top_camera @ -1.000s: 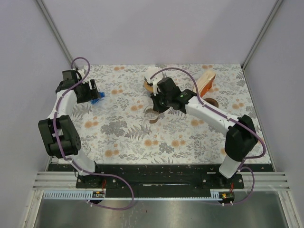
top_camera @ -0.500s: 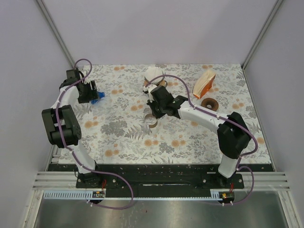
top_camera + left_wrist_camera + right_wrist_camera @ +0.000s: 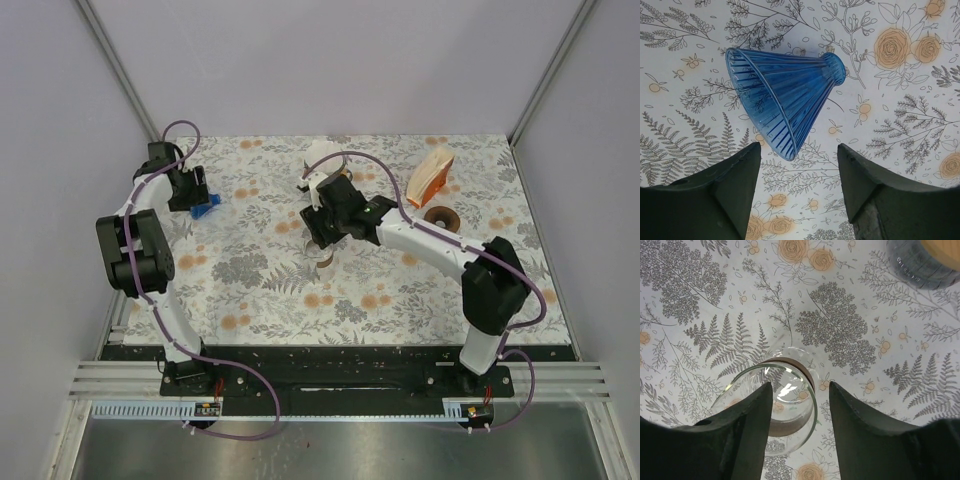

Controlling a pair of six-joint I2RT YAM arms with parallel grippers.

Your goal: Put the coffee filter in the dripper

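Blue translucent dripper [image 3: 785,100], one: a ribbed cone that lay on its side on the floral tablecloth [image 3: 900,100], at far left. The left gripper [image 3: 799,150] stood open, its jaws just short of the wide rim. Which item was the coffee filter could not be told (one white object [image 3: 320,155] stood at far centre). One clear glass server [image 3: 790,405] with a brown collar sat between the jaws of the right gripper [image 3: 799,386]. These were parted, though shut a second earlier.
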